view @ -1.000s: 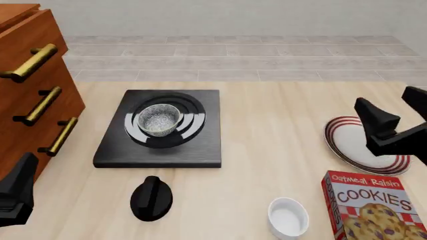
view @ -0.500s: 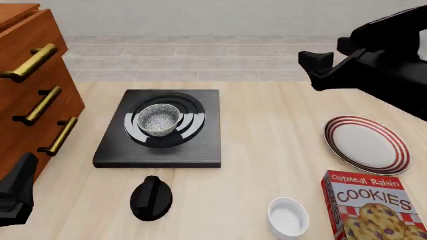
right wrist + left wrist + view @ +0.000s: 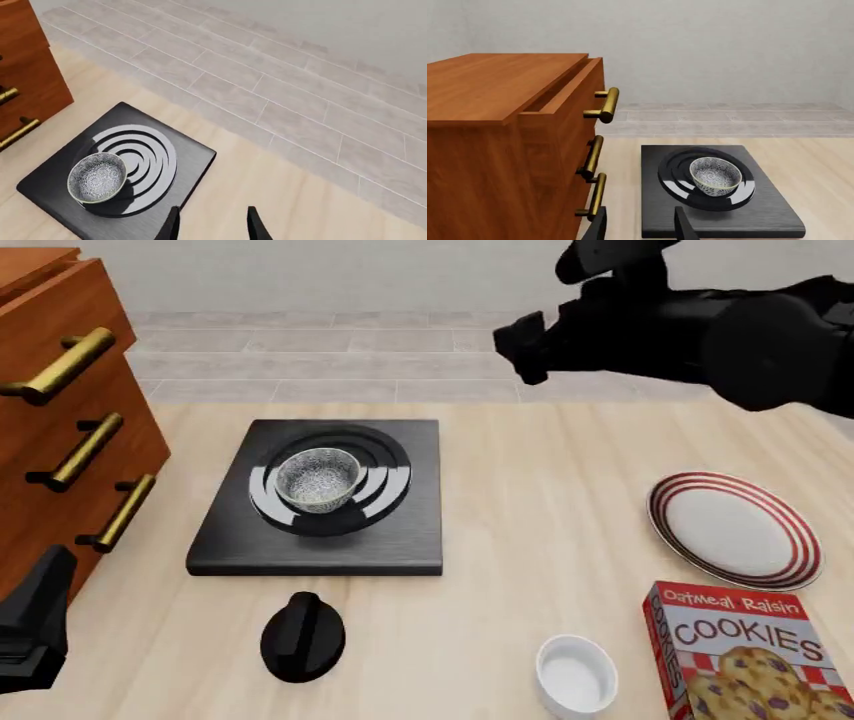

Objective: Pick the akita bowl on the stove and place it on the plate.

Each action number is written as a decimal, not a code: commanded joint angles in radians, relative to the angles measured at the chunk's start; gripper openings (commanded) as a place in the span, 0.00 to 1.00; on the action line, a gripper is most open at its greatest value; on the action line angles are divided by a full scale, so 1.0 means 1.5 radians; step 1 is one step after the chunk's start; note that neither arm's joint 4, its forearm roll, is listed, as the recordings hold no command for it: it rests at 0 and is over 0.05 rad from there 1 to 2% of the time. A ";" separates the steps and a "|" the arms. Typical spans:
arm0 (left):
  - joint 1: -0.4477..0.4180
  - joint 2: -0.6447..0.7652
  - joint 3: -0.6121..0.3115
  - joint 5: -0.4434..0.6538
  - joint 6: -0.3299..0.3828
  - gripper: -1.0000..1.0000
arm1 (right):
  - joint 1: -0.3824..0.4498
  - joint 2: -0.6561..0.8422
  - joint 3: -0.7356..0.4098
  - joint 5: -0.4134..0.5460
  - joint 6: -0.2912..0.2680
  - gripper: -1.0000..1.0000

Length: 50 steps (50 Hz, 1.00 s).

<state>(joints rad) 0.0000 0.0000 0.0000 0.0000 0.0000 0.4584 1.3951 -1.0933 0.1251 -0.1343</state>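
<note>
Pale wooden desk [image 3: 561, 500]: the akita bowl [image 3: 318, 478] sits upright on the stove [image 3: 320, 502] burner rings. Right claw [image 3: 208, 222], fingers spread and empty, hangs high toward the bowl's 2 o'clock (left claw [image 3: 639, 225], also spread, idles at 7). The plate [image 3: 734, 528] lies at 3 o'clock.

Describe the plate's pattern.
White plate with red concentric stripes around its rim; seen best in the front view.

The red box [image 3: 747, 650] at the table's near right corner reads "Oatmeal Raisin COOKIES".
</note>
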 commanded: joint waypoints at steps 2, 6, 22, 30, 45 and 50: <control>0.000 0.000 0.000 0.000 0.000 1.00 | 0.026 0.085 -0.097 0.052 0.033 1.00; 0.000 0.000 0.000 0.000 0.000 1.00 | 0.034 0.116 -0.128 0.063 0.044 1.00; 0.000 0.000 0.000 0.000 0.000 1.00 | 0.055 0.200 -0.235 0.122 0.054 1.00; 0.000 0.000 0.000 0.000 0.000 1.00 | 0.063 0.243 -0.286 0.140 0.057 1.00; 0.000 0.000 0.000 0.000 0.000 1.00 | 0.096 0.295 -0.334 0.158 0.056 1.00; 0.000 0.000 0.000 0.000 0.000 1.00 | 0.099 0.303 -0.346 0.160 0.056 1.00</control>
<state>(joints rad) 0.0000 0.0000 0.0000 0.0000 0.0000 0.5892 1.8077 -1.5664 0.3526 -0.0522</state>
